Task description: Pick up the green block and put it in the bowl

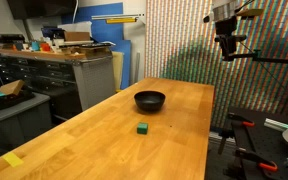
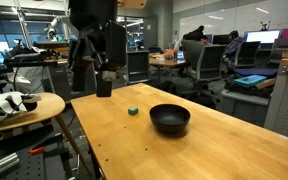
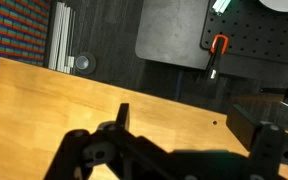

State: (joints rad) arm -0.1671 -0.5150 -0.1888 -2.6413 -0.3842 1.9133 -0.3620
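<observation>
Exterior views both show you the green block (image 1: pixel 142 128) (image 2: pixel 132 111). It sits flat on the bare wood of the table (image 1: pixel 94 135) (image 2: pixel 224 150), and nothing touches it. The bowl (image 1: pixel 150 100) (image 2: pixel 170 118) stands near it on the same table, upright, dark and glossy. A strip of wood is visible between the two, so they are apart.

Your gripper (image 1: pixel 229 48) (image 2: pixel 96 88) hangs high in the air by one end of the table, well apart from both the block and the bowl, with its fingers pointing down. In the wrist view the gripper (image 3: pixel 184 130) is a dark shape along the bottom edge. Its two fingers (image 3: pixel 121 118) stand wide apart with only wood between them, so the jaws are parted and grip nothing.

The wrist view also shows you the edge of the table. Past that edge lie a grey plate (image 3: pixel 174 30), a black perforated board (image 3: pixel 264 40) with a small orange item (image 3: pixel 218 45) on it, and an aluminium profile (image 3: pixel 62 35). What the orange item is, you cannot tell.

Farther out, in an exterior view, a workbench with drawers (image 1: pixel 54 65) stands beyond the table and a piece of yellow tape (image 1: pixel 12 160) lies on a near corner. In an exterior view a round side table (image 2: pixel 24 108) stands just beside the table, and office chairs (image 2: pixel 209 60) are behind it.
</observation>
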